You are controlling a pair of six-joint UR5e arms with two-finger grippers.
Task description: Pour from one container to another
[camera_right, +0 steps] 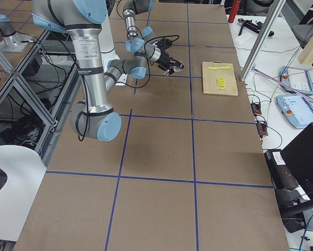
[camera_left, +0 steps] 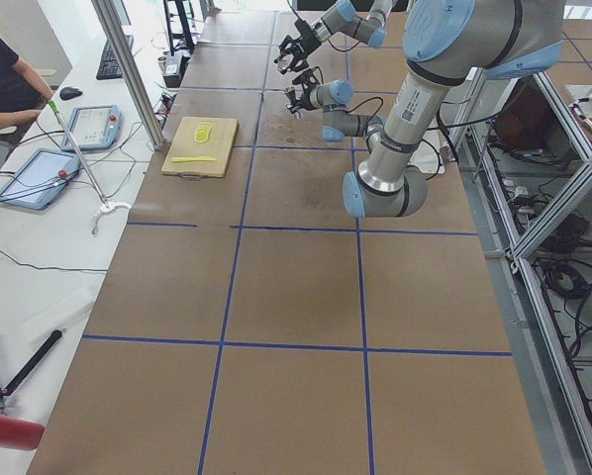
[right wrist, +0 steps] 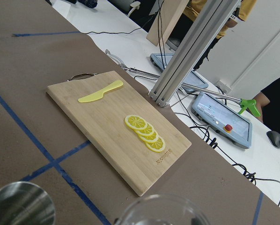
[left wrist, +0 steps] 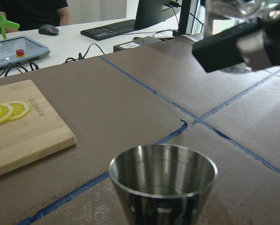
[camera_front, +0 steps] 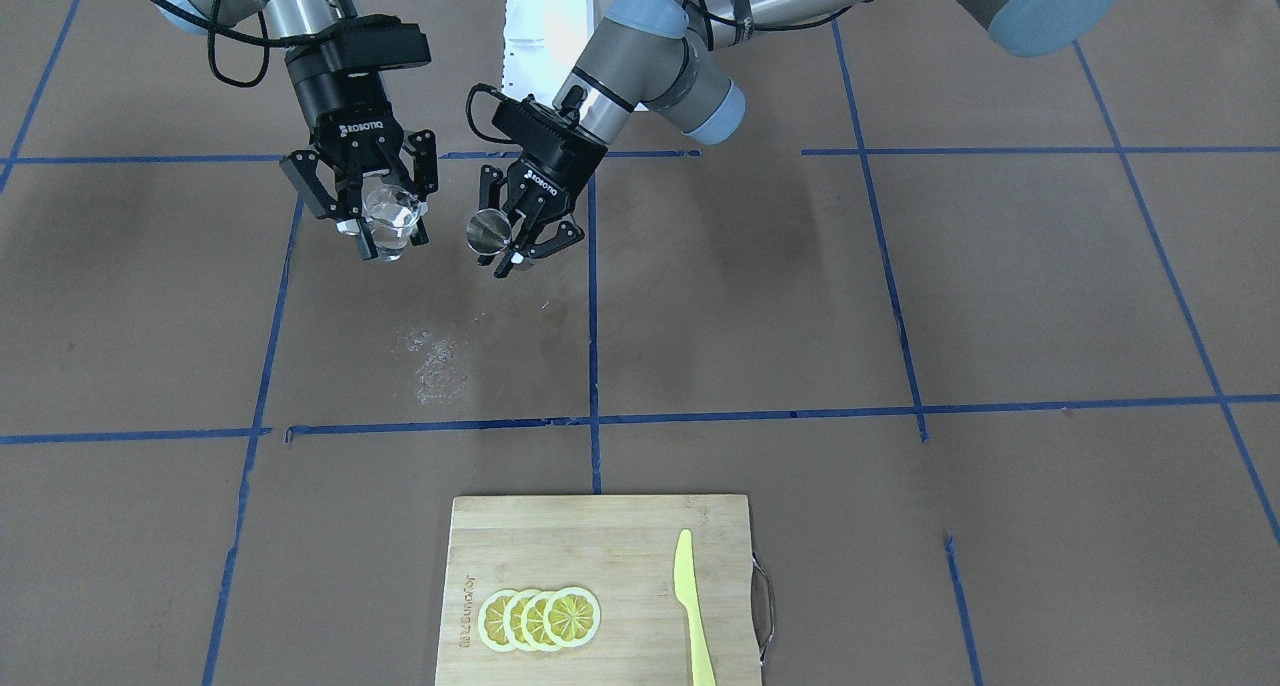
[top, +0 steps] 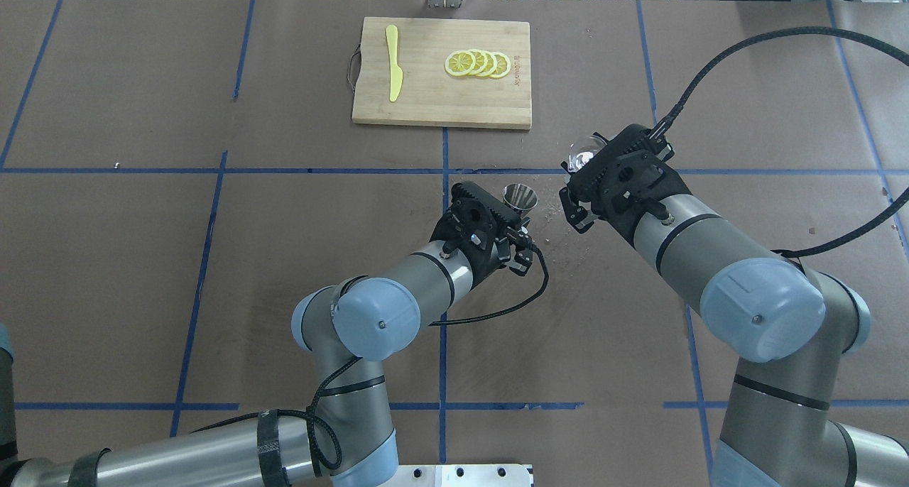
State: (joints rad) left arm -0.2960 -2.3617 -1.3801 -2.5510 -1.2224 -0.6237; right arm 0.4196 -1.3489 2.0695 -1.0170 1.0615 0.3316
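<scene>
My left gripper (camera_front: 515, 241) is shut on the steel jigger (camera_front: 489, 232), holding it above the table near the middle. The jigger's open mouth (left wrist: 163, 171) looks empty and shiny in the left wrist view, and it seems slightly tilted in the front view. Beside it, with a small gap between them, my right gripper (camera_front: 385, 231) is shut on the clear glass cup (camera_front: 392, 218), also lifted off the table. From overhead the jigger (top: 520, 196) shows past the left gripper, and the glass (top: 584, 157) is mostly hidden behind the right gripper. The glass rim (right wrist: 163, 211) fills the bottom of the right wrist view.
A wooden cutting board (camera_front: 600, 536) lies on the operators' side with several lemon slices (camera_front: 540, 618) and a yellow plastic knife (camera_front: 692, 606). Pale specks (camera_front: 435, 361) mark the brown table below the grippers. A person (camera_left: 4, 79) sits at the side desk with tablets.
</scene>
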